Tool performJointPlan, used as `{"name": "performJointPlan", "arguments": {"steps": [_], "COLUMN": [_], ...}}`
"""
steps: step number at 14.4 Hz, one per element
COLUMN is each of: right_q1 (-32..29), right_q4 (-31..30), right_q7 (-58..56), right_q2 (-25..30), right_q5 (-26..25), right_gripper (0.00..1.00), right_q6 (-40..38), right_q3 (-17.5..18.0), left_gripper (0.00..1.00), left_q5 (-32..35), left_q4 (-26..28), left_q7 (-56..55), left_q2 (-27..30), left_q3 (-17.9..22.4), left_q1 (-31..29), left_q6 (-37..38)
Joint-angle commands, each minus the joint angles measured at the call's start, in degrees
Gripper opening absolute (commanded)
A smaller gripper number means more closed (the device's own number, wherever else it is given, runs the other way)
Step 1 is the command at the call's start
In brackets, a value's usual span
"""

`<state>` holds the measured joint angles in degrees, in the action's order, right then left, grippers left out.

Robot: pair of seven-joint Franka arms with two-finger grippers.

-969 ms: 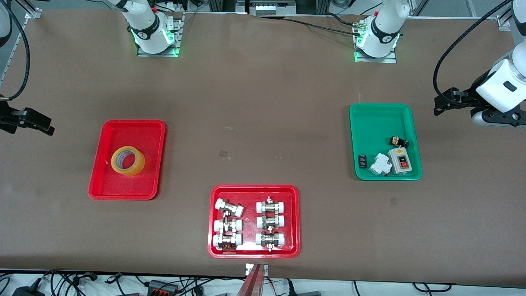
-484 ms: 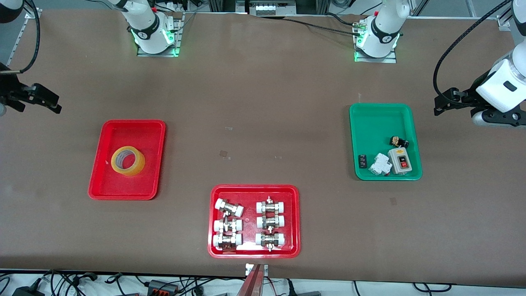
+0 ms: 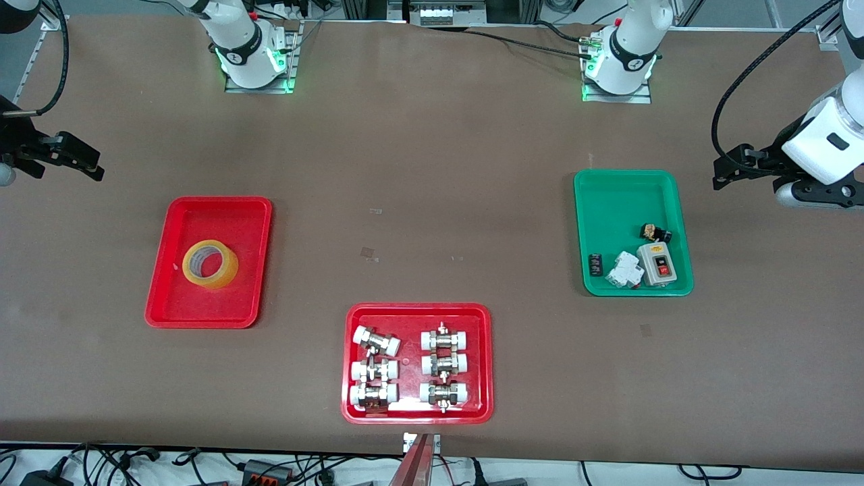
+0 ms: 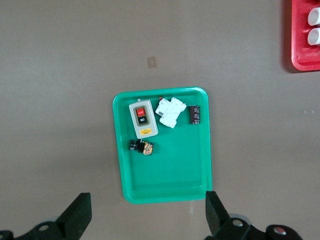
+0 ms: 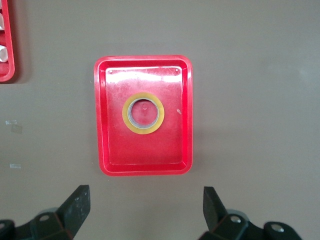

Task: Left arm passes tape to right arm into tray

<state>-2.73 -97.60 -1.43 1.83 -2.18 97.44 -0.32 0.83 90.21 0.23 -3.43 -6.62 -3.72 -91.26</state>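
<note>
**Tape lies flat in the red tray**

The right gripper [image 3: 91, 169] hangs over bare surface, fingers [image 5: 75, 205] spread and empty, well apart from the tape [image 3: 210, 264] in the red tray [image 3: 169, 297]. The left gripper [image 3: 721, 177] (likewise released, holding nothing) hangs beside the green tray [image 3: 614, 202] of switches.

Left gripper [image 3: 722, 170] raised, jaws wide, right gripper [image 3: 84, 162] likewise
</note>
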Motion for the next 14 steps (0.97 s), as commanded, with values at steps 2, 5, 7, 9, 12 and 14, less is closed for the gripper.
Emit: {"name": "performJointPlan", "arguments": {"steps": [2,5,7,9,12,14], "right_q1": [-0.87,-0.87,-0.61,-0.61,-0.61,-0.61], "right_q4": [0.4,0.13,0.13,0.13,0.13,0.13], "right_q7": [-0.86,-0.33,-0.33,-0.33,-0.33,-0.15], "right_q2": [0.54,0.28,0.19,0.19,0.28,0.19], "right_q5": [-0.02,0.78,0.95,1.13,1.13,1.3], "right_gripper": [1.0,1.0,1.0,1.0,1.0,1.0], "right_q6": [-1.38,0.11,0.3,0.21,-0.5,-0.41], "right_q3": [0.76,0.85,0.67,0.67,0.67,0.76], "left_gripper": [1.0,1.0,1.0,1.0,1.0,1.0], "left_q5": [-1.36,-1.27,-1.27,-1.27,-1.36,-1.36], "left_q4": [0.67,0.67,0.67,0.67,0.67,0.67], "left_q7": [0.82,0.82,0.82,0.82,0.82,0.82], "left_q2": [0.97,0.97,0.97,0.97,0.97,0.97], "left_q3": [0.12,0.03,0.12,0.12,0.12,0.12], "left_q1": [-0.23,-0.23,-0.23,-0.23,-0.23,-0.23], "left_q6": [-0.5,-0.5,-0.5,-0.5,-0.5,-0.5]}}
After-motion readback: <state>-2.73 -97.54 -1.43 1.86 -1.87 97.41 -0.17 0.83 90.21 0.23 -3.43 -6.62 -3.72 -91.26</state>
